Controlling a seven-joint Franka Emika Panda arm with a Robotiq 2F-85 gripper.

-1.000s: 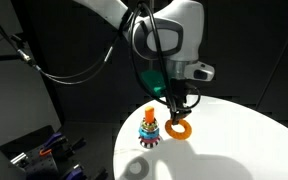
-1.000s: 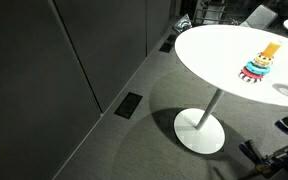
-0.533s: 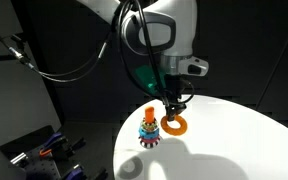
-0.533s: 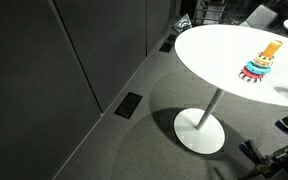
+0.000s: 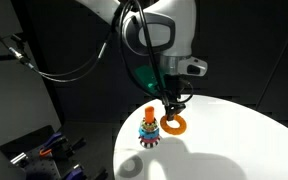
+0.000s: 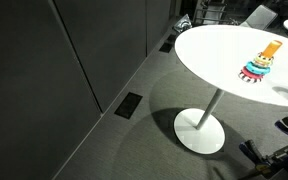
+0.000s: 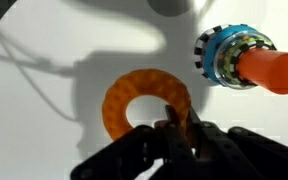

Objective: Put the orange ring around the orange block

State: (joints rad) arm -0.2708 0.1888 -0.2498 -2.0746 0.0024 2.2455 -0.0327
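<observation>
Hanging from the gripper (image 5: 172, 108), the orange ring (image 5: 174, 124) is pinched by its rim between the closed fingers. It sits just beside the orange block (image 5: 150, 113), at about the height of the block's tip and not yet over it. In the wrist view the ring (image 7: 119, 100) casts a shadow offset from itself, so it is probably clear of the desk (image 7: 34, 130), though how level it hangs is hard to judge from these angles. The same view shows the block (image 7: 276, 70) lying off to one side, rising out of the ring-stack toy (image 7: 227, 55). The toy stands near the edge of the round white desk (image 5: 234, 140). In an exterior view the block (image 6: 271, 48) tops the toy alone, with the gripper's tip and the ring just in sight at the right edge.

The step in hand looks like the carry across. To do it well, raise the ring above the tip and move it sideways until its hole is centred over the block. Bring the ring as flat as the grasp allows, then descend slowly. One finger reaches into the hole, so favour the free side. The toy looks light, and a knock could tip it.
</observation>
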